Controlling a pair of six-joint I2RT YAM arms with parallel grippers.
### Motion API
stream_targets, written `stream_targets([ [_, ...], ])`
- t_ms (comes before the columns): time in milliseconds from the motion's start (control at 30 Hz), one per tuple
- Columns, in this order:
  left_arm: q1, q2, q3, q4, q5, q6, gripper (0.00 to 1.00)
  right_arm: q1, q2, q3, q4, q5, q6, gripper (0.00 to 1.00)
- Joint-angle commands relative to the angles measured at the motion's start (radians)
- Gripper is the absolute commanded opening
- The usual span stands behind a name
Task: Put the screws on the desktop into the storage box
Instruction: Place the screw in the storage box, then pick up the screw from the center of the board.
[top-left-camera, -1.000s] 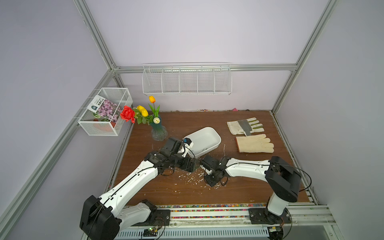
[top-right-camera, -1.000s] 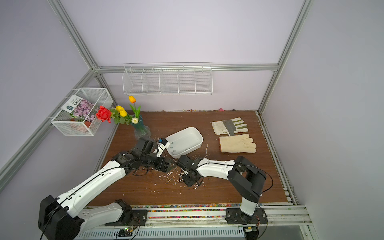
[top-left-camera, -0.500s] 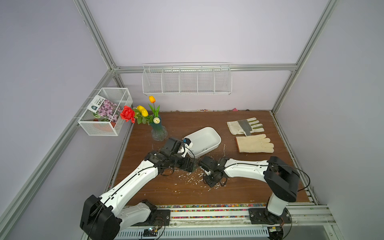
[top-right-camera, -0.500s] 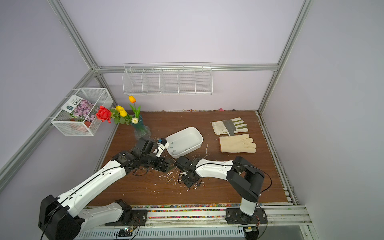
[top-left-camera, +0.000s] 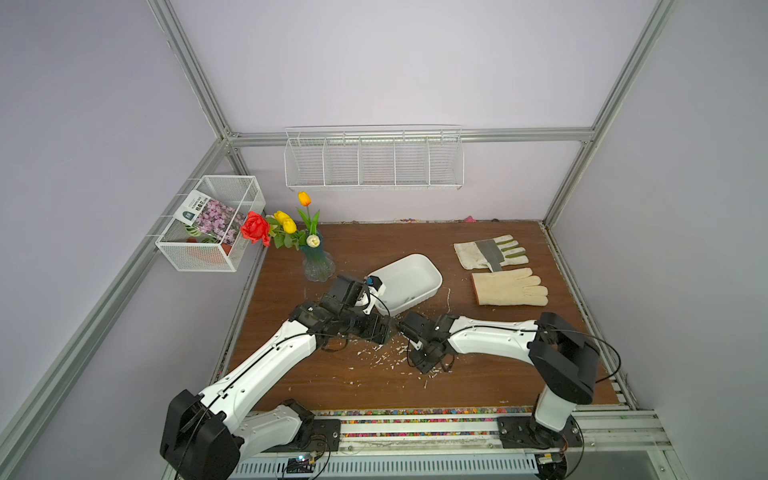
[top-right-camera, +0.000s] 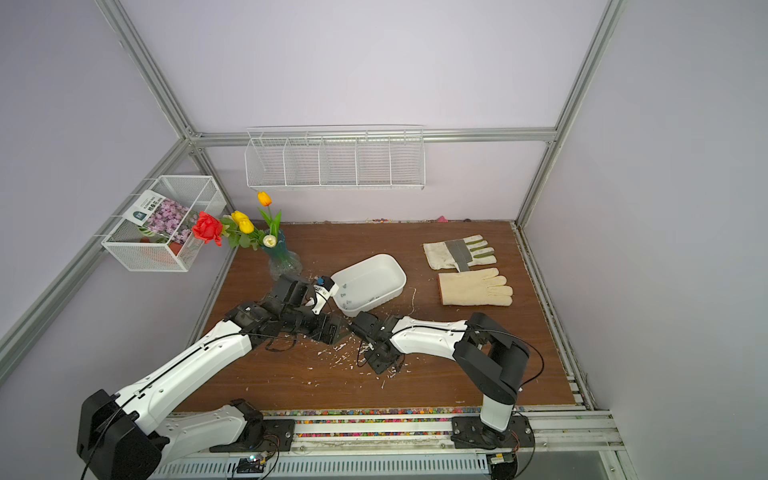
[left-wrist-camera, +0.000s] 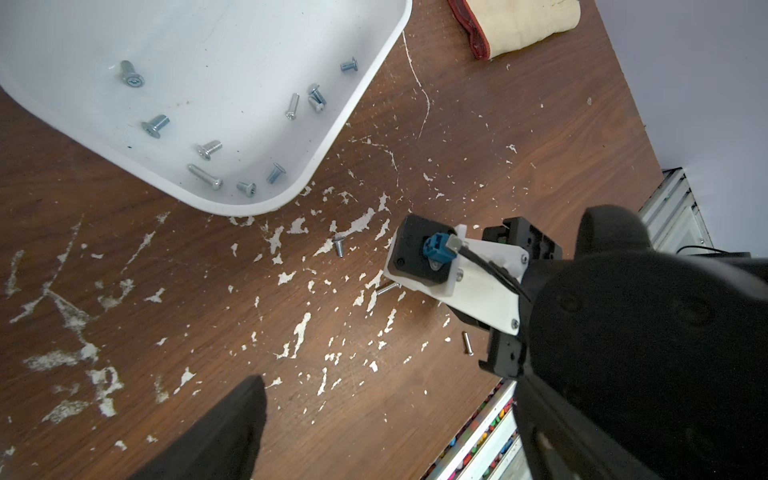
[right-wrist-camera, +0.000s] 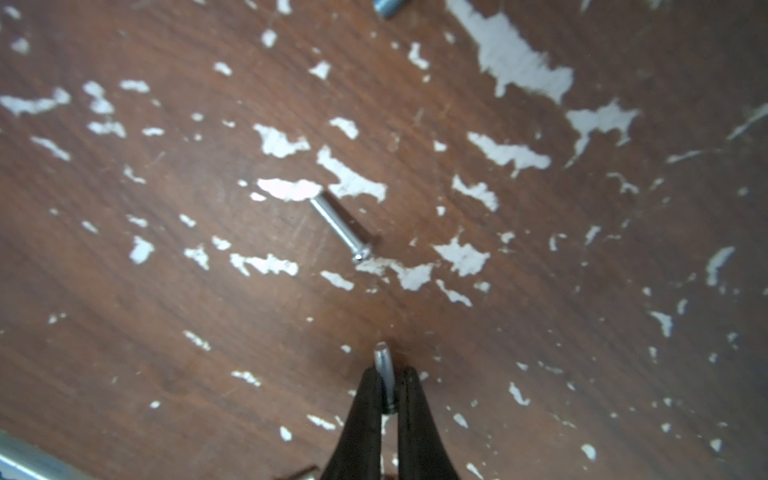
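your right fingers are pinched shut on a screw at the lower centre of the right wrist frame. a loose screw lies on the counter mid-frame, just beyond. your left fingers stand wide apart, holding nothing, one showing lower left of the left wrist frame. the storage box fills that frame's upper left, with several screws inside.

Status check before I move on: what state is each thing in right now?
right gripper, shut on the held screw, close to the desktop.
left gripper, open, empty.
storage box, upright on the desktop, several screws inside.
loose screw, lying flat on the desktop, not gripped.
short screw, lying on the desktop near the storage box.
gloves, lying flat, side by side.
vase, upright, flowers in it.
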Motion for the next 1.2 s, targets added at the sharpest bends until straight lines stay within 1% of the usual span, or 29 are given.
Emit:
stream_targets([
  [0,-0.004,-0.009,-0.008,0.018,0.034,0.007,0.96,-0.045,-0.053,0.018,-0.032,-0.003,-0.030,0.05],
  [167,-0.005,-0.008,-0.009,0.017,0.029,0.006,0.96,-0.120,-0.093,0.076,-0.073,-0.009,-0.082,0.06],
  [367,-0.004,0.001,-0.007,0.017,0.030,0.006,0.96,-0.225,-0.091,0.212,-0.102,-0.033,-0.139,0.06],
  [500,-0.004,0.008,-0.009,0.022,0.025,0.003,0.96,-0.264,-0.011,0.357,-0.123,-0.014,-0.164,0.06],
  [633,-0.004,0.038,-0.007,0.018,0.018,0.008,0.97,-0.286,0.100,0.486,-0.100,-0.036,-0.166,0.07],
  [667,-0.004,0.046,-0.004,0.016,0.022,0.011,0.97,-0.291,0.124,0.509,-0.095,-0.036,-0.165,0.10],
  [700,-0.004,0.050,-0.002,0.016,0.026,0.012,0.97,-0.298,0.143,0.530,-0.091,-0.029,-0.163,0.16],
  [733,-0.004,0.054,-0.002,0.016,0.029,0.013,0.97,-0.303,0.156,0.539,-0.079,-0.015,-0.163,0.25],
  [800,-0.006,0.062,-0.008,0.022,0.030,0.004,0.97,-0.317,0.153,0.532,-0.064,0.012,-0.163,0.47],
  [867,-0.030,0.079,-0.010,0.023,0.030,-0.014,0.97,-0.330,0.099,0.480,-0.040,0.038,-0.174,0.64],
  [933,-0.078,0.093,-0.013,0.033,-0.001,-0.034,0.98,-0.349,0.023,0.401,-0.015,0.042,-0.183,0.70],
  [1000,-0.124,0.115,-0.010,0.044,-0.018,-0.053,0.98,-0.374,-0.058,0.327,-0.014,0.036,-0.189,0.72],
  [1067,-0.141,0.145,-0.007,0.051,-0.013,-0.071,0.98,-0.395,-0.144,0.247,-0.029,0.036,-0.190,0.74],
  [1133,-0.147,0.162,-0.008,0.063,-0.013,-0.084,0.98,-0.408,-0.219,0.177,-0.052,0.032,-0.173,0.85],
  [1167,-0.147,0.170,-0.010,0.069,-0.019,-0.092,0.98,-0.410,-0.260,0.134,-0.052,0.025,-0.157,0.94],
])
